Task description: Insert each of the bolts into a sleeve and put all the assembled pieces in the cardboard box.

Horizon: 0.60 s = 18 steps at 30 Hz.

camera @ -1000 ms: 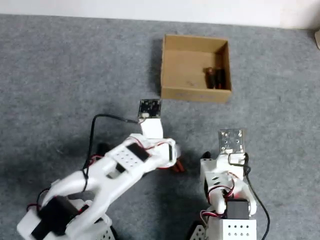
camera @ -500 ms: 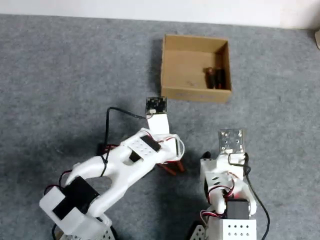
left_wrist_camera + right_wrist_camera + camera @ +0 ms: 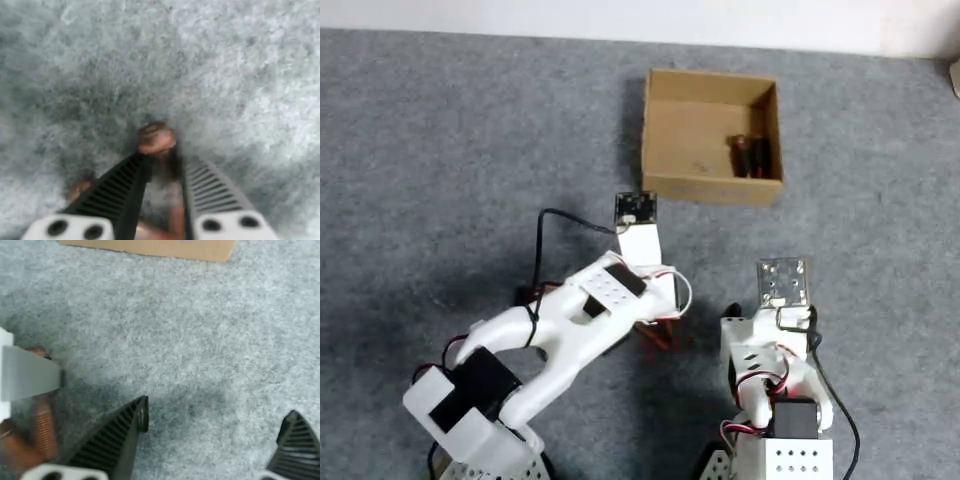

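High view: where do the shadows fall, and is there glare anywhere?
High view: soft shadow on the mat beside the left arm, no glare. Right wrist view: a dim patch on the mat at the right gripper.

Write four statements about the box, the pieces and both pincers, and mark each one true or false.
1. The cardboard box has dark pieces lying inside it. True.
2. The right pincer is shut on a piece. False: its jaws stand wide apart over grey carpet with nothing between them.
3. The left pincer has a copper piece gripped between its fingers. True.
4. The cardboard box sits between the bases of the two arms. False: it lies beyond both arms, toward the far side of the table.
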Tool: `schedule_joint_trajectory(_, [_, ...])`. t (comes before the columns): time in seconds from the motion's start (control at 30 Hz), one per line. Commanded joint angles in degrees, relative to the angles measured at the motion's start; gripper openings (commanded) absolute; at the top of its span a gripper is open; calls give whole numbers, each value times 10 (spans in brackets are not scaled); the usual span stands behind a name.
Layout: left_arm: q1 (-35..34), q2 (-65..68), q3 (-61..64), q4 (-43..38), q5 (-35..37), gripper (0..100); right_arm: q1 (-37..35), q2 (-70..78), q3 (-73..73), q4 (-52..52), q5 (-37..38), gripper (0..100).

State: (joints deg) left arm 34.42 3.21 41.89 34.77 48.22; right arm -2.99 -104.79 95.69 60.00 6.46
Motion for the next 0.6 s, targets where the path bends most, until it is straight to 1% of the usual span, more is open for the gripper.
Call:
schedule_joint_trajectory(0.0, [0,1,0,25,0,15,-3,-3,51,-10,8,375])
schedule_joint_trajectory(0.03, [0,1,0,25,0,1,-3,-3,51,-10,8,375])
schedule_joint_trajectory(0.2, [0,0,-1,37,-5,5,-3,-3,51,-10,8,375])
schedule_joint_trajectory(0.23, [0,-2,-5,37,-19,5,-3,-3,51,-10,8,375])
schedule_joint_trajectory(0.37, [-12,-59,-3,44,-120,5,-3,-3,51,-10,8,375])
schedule_joint_trajectory(0.5, [-23,-178,17,98,-243,5,-3,-3,51,-10,8,375])
schedule_joint_trajectory(0.57, [-30,-248,44,111,-271,5,-3,-3,51,-10,8,375])
